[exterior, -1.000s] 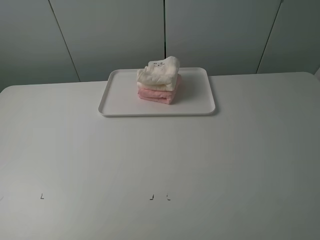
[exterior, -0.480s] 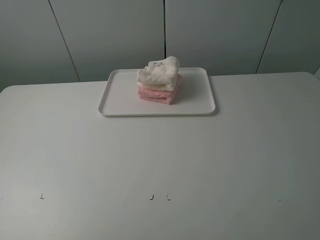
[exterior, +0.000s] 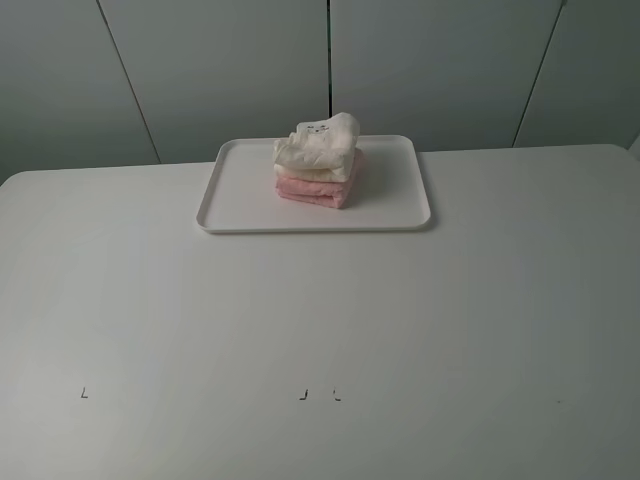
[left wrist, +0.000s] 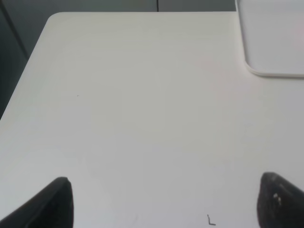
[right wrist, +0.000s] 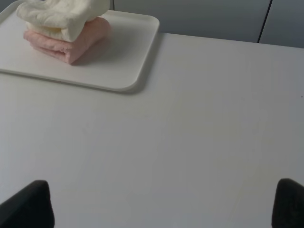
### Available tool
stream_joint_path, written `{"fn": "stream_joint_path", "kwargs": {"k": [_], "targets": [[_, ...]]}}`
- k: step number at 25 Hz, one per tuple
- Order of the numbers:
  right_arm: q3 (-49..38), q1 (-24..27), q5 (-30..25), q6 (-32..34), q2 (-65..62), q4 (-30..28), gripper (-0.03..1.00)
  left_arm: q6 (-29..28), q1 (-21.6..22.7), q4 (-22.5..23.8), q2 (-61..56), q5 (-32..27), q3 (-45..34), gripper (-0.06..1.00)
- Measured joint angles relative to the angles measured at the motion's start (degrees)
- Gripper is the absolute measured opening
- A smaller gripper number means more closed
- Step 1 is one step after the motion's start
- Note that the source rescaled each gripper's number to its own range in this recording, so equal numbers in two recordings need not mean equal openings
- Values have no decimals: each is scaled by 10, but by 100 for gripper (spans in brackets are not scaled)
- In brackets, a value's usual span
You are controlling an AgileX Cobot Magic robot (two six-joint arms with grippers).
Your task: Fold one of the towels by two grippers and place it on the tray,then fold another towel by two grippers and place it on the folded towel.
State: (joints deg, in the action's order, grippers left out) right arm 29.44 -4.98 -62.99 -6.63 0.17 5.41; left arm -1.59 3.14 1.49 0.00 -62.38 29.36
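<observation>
Two folded towels sit stacked on the tray, cream towel atop pink towel; the left gripper and right gripper gape wide, holding nothing.

Cream towel atop pink towel, both on tray

You're looking at a smooth, matt white bench. The tray is showing as smooth white plastic with a faint sheen. Both towels are looking like soft, nubbly terry cloth: cream towel, pink towel.
</observation>
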Motion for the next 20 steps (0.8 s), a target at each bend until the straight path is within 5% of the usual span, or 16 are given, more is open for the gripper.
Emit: {"fn": "stream_joint_path", "kwargs": {"k": [20], "targets": [[0,0,0,0,0,0,100,1,-41,0,0,0,0,100]]}}
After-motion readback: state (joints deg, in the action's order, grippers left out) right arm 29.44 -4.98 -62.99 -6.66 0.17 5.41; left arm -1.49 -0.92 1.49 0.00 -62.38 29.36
